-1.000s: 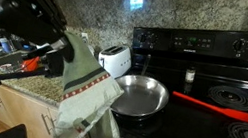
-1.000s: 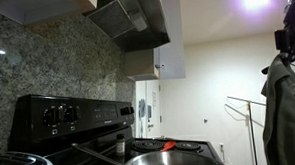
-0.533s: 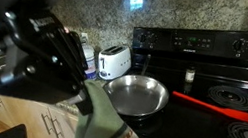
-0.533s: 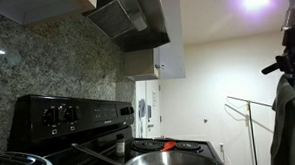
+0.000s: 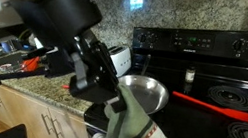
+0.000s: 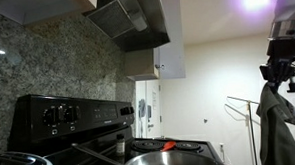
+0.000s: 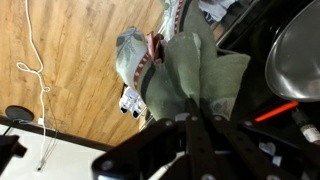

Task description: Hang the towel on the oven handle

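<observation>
My gripper [image 5: 111, 99] is shut on a grey-green towel [image 5: 132, 129] with a red-and-white patterned end. The towel hangs from the fingers in front of the stove's front edge. In an exterior view the towel [image 6: 274, 122] hangs from the gripper [image 6: 277, 75] at the right. In the wrist view the towel [image 7: 185, 72] droops below the closed fingers [image 7: 196, 118] over a wooden floor. The oven handle is hidden behind the arm and towel.
A black stove [image 5: 218, 54] carries a steel pan [image 5: 150, 94] and a red spatula [image 5: 214, 106]. A white toaster [image 5: 117, 60] and cluttered granite counter [image 5: 22, 74] lie beside it. A range hood [image 6: 135, 18] hangs above.
The arm has swung toward the stove, carrying the towel from in front of the counter to in front of the stove's front edge. The towel stays held.
</observation>
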Robot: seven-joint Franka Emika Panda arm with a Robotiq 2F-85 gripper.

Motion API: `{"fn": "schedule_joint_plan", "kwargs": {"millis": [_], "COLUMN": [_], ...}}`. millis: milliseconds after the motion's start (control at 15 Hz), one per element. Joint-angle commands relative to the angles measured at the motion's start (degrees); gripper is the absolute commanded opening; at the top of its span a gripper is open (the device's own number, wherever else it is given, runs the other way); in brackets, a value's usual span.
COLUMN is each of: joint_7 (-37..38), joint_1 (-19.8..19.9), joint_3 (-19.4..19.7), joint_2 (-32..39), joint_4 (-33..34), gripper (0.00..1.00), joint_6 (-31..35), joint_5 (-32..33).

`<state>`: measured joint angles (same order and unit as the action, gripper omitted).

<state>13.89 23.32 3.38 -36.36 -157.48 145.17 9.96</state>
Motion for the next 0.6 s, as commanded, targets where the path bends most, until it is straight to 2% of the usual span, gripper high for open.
{"fn": "schedule_joint_plan", "kwargs": {"millis": [0,267,533], "joint_7": [1.4,3.4,7.4], "joint_1": [-0.6,0.6,2.1], "joint_3": [-1.4,-6.0,-10.9], "joint_2": [3.7,5.3,5.5], "joint_4": [1.6,2.2,2.9], "gripper": [0.01,0.01,0.01], "joint_6": [5.1,4.6,2.3], "joint_5": [0.6,3.6,9.8]}}
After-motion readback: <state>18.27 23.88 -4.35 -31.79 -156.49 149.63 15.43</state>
